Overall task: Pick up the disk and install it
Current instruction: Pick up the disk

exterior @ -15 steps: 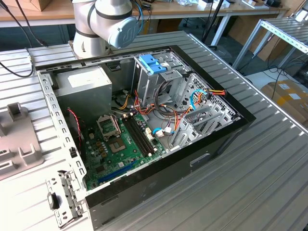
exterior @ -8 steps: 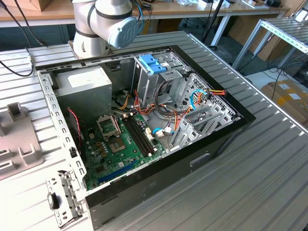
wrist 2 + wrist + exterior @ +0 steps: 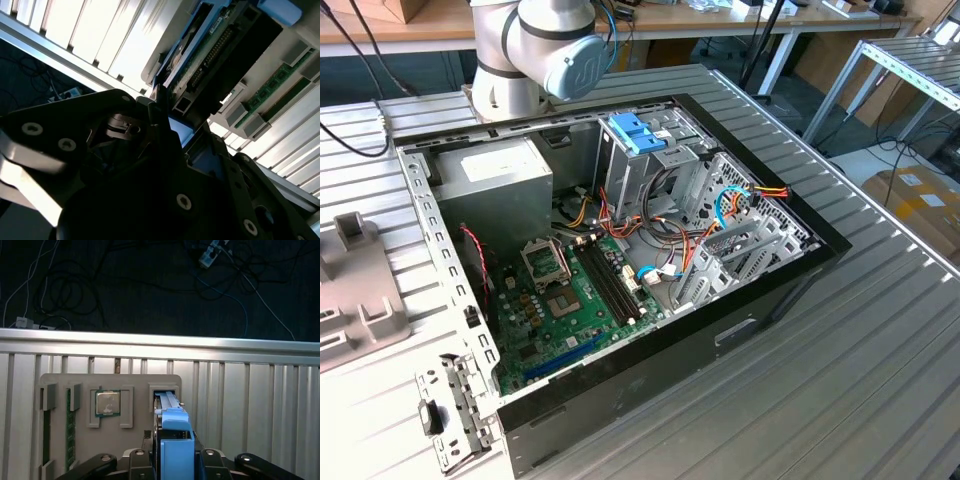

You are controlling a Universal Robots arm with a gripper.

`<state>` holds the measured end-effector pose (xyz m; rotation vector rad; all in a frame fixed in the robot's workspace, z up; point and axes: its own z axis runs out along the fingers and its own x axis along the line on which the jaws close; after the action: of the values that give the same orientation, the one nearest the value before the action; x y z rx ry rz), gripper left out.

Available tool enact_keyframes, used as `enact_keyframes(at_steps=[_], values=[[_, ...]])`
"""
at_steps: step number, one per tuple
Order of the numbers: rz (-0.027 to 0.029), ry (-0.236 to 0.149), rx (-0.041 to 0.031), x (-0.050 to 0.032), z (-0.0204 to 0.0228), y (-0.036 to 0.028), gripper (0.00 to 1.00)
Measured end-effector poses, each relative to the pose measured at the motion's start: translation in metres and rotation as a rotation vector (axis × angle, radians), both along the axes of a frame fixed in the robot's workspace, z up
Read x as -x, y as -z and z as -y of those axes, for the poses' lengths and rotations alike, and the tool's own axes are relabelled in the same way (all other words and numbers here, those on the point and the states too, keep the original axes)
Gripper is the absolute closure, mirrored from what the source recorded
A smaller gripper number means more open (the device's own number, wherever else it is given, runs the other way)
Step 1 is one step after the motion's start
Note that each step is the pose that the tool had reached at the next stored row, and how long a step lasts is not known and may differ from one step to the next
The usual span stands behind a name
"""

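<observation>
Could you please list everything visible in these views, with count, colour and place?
Open desktop computer case: one, black-grey, on the table.
Ribbed metal table: one, silver, under it.
Green motherboard: one, inside the case.
Grey metal box, white label: one, inside the case.
Pale blue plastic bracket: one, atop drive cage.
Grey plastic tray: one, first wrist view.
Square silver chip: one, in the tray.
Disk in bright blue carrier: one, at the tray's slot.
Arm: one, pale grey, behind the case.
Gripper: one, black, flanking the disk.
</observation>
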<state>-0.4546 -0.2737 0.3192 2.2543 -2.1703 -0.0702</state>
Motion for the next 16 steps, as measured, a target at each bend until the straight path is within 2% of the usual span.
enact_keyframes(at_steps=[10,12,16], values=[[0.0000,0.000,0.0000,0.0000,0.0000,-0.0125,0.63],[0.0001,0.000,0.0000,0.0000,0.0000,-0.0180,0.63],[0.0003,0.000,-0.0001,0.0000,0.0000,-0.0220,0.63]])
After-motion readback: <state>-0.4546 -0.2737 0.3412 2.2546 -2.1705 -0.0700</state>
